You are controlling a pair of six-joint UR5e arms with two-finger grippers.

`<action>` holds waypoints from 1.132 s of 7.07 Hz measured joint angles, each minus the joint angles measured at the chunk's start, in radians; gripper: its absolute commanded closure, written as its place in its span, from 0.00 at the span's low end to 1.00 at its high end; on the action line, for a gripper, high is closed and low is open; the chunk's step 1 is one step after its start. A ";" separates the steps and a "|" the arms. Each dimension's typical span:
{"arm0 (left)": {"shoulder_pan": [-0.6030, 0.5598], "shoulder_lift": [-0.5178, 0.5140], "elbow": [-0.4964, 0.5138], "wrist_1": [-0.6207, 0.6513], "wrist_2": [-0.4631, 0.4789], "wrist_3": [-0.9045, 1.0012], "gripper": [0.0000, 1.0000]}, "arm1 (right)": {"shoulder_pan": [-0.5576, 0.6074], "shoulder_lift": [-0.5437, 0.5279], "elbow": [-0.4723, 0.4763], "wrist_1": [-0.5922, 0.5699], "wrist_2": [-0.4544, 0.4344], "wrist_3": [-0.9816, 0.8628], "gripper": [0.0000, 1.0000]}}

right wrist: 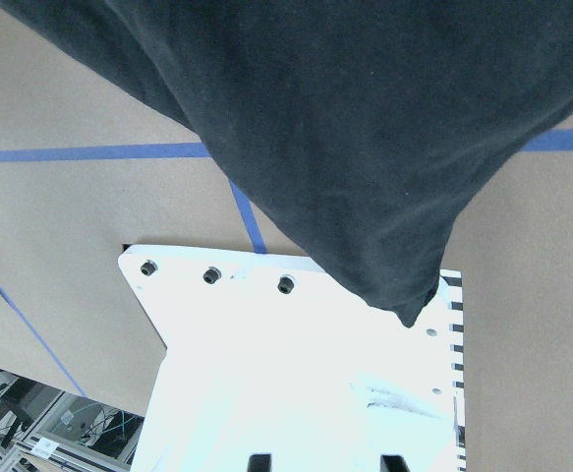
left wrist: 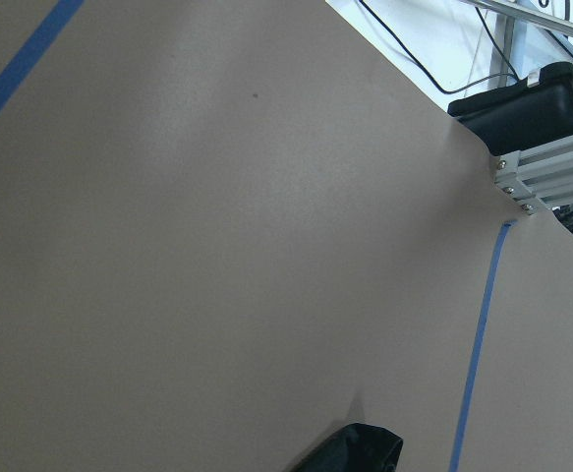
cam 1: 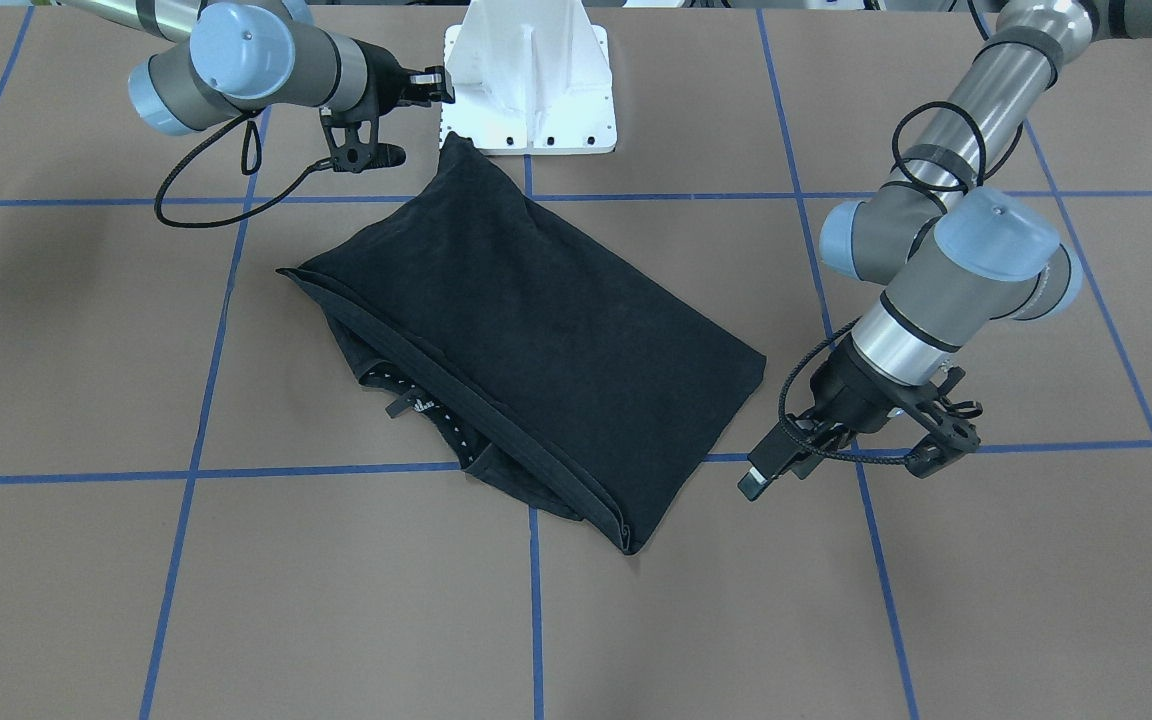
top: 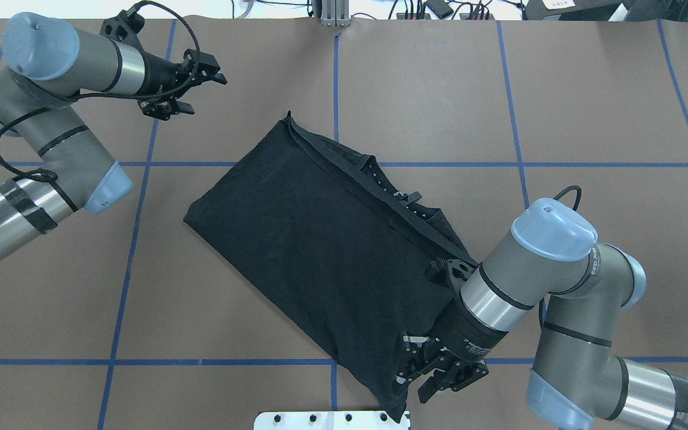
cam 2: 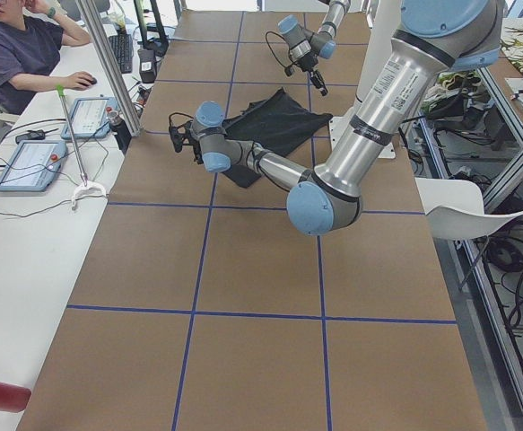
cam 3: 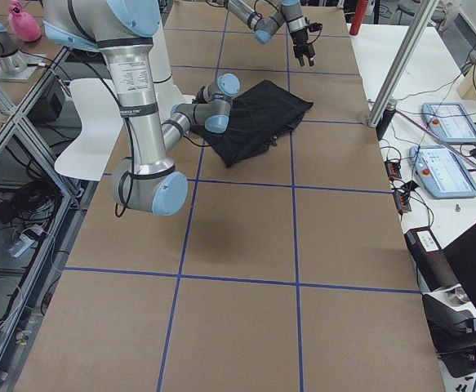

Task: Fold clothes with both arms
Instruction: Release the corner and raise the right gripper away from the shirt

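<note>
Where the front camera looks down, the shirt (cam 1: 536,330) lies folded and slantwise on the table (cam 1: 86,350), plain black side up. A neck tag at its collar edge carries white print too small to read. The left gripper (cam 1: 758,478) hangs near one shirt corner, clear of the cloth and holding nothing; only one finger shows clearly here. The right gripper (cam 1: 439,87) sits above the pointed corner beside the white base (cam 1: 531,90), tips a little apart and empty.

From overhead, both grippers have their jaws spread. The left is over bare table, near the shirt but off it. The right is over the shirt corner nearest the base, and I cannot tell whether it touches the cloth. White lettering on the right gripper's body starts "2F"; the rest is unreadable.

From the left end, a person (cam 2: 19,45) sits at a bench beside the table, and the near arm hides part of the shirt.

From the right end, the near wrist covers its own gripper.

On the left wrist view there is bare table, a blue tape line (left wrist: 478,344) and one dark shirt corner cut off at the bottom edge.

On the right wrist view the shirt corner reaches the base's edge; the fingertips just show at the bottom edge.
</note>
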 measured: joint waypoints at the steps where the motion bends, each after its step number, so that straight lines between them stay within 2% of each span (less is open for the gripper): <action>1: 0.000 0.000 0.000 0.000 -0.001 0.000 0.00 | 0.013 0.000 0.005 0.000 0.000 0.008 0.00; 5: -0.001 0.020 -0.037 0.001 -0.007 0.001 0.00 | 0.163 0.006 0.000 0.001 -0.006 0.003 0.00; 8: -0.001 0.055 -0.098 0.005 -0.013 -0.001 0.00 | 0.282 0.008 -0.017 0.002 -0.072 -0.009 0.00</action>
